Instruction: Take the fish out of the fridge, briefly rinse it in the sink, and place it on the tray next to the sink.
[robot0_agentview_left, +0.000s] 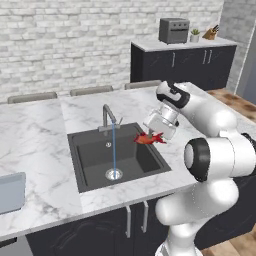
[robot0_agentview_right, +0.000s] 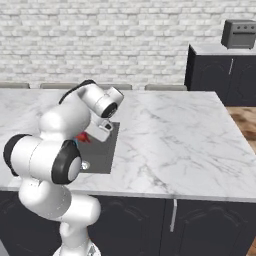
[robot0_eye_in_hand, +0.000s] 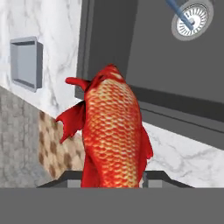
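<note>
One island counter: white marble counter (robot0_agentview_left: 40, 135) spans the left base view, dark cabinets below it.
Back cabinet: a dark cabinet run (robot0_agentview_left: 185, 62) stands against the brick wall, carrying a grey toaster oven (robot0_agentview_left: 174, 30), a small potted plant (robot0_agentview_left: 195, 35) and a knife block (robot0_agentview_left: 210, 33).
Arm: the white arm (robot0_agentview_left: 210, 150) reaches from the lower right of the left base view, over the sink's right side.
Sink: dark grey basin (robot0_agentview_left: 95, 150) set in the marble; the bent faucet (robot0_agentview_left: 108, 117) stands at its back rim and a thin blue stream (robot0_agentview_left: 114, 150) falls straight to the round drain (robot0_agentview_left: 114, 174).
Tray: light grey tray (robot0_agentview_left: 11, 192) lies on the counter left of the sink, well apart from it, cut by the picture's edge.
Gripper: the gripper (robot0_agentview_left: 152, 134) is clenched on the fish, above the basin's right rim.
Fish: red-orange fish (robot0_agentview_left: 149, 138) is held above the sink's right part, to the right of the stream and not touching it; in the hand view the fish (robot0_eye_in_hand: 114, 131) rises between the finger tips.
</note>
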